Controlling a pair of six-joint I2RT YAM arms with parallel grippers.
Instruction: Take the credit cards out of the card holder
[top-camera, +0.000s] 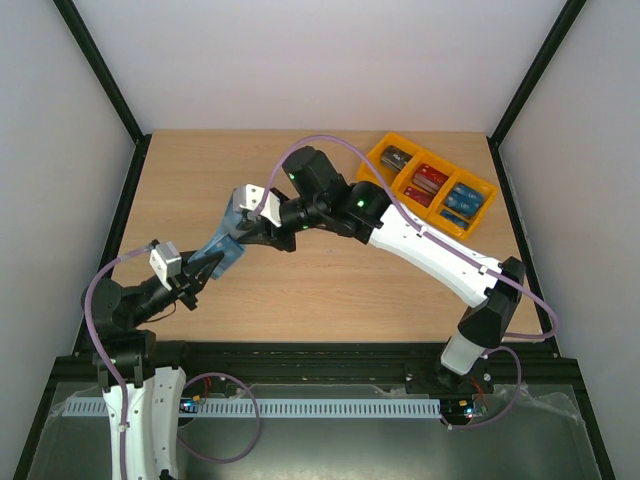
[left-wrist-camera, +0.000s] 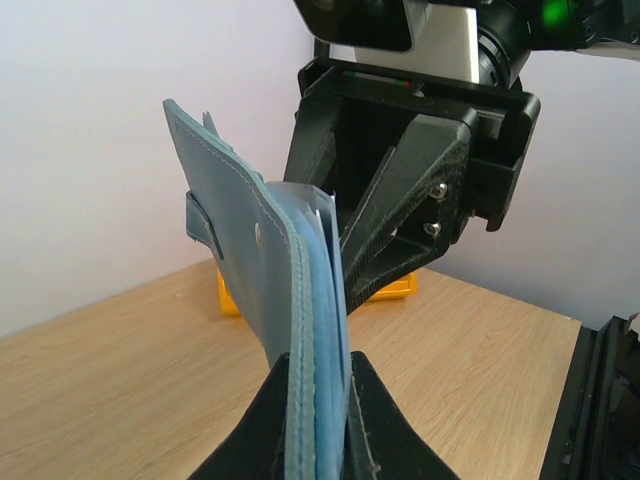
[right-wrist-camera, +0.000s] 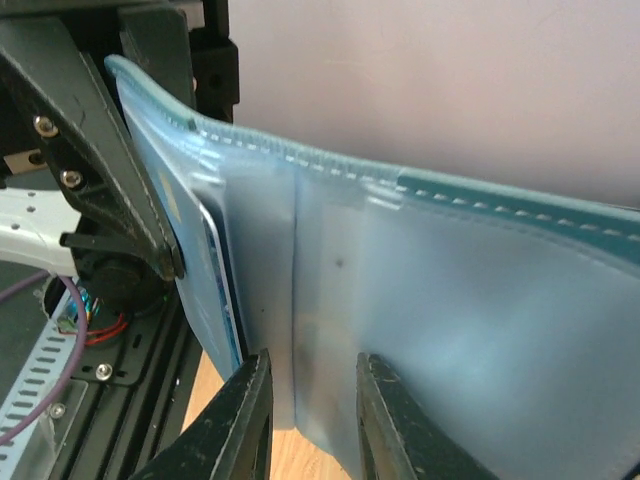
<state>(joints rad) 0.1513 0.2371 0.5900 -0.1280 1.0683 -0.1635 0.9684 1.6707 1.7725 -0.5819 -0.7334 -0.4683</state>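
Left tool (left-wrist-camera: 320, 440) is closed on the card holder (left-wrist-camera: 240, 230), its two black fingers pinching the lower edge so that the teal wallet stands upright above the bench (left-wrist-camera: 120, 350). From overhead I see the left tool (top-camera: 200, 272) reaching up and to the right from the near left corner. It meets the right tool (top-camera: 245, 222) at the card holder (top-camera: 225, 245), which hangs between them over the left-centre of the bench (top-camera: 330, 280). The holder is spread open. Its dark teal cover faces the left wrist camera, and its pale blue inside and clear pockets face the right one. Right tool (right-wrist-camera: 310, 400) has its fingers a narrow gap apart, with a vertical fold of the clear pocket between them. I cannot tell whether they pinch the plastic or only flank it. A card (right-wrist-camera: 205, 270) shows inside the pocket nearest the left tool (right-wrist-camera: 100, 180), seen mostly as a pale face behind the plastic. At the far right of the bench sits an orange tray (top-camera: 372, 155) with three compartments, well apart from the holder. More cards (top-camera: 428, 185) lie in it: dark grey in the far compartment, red in the middle, blue in the nearest.
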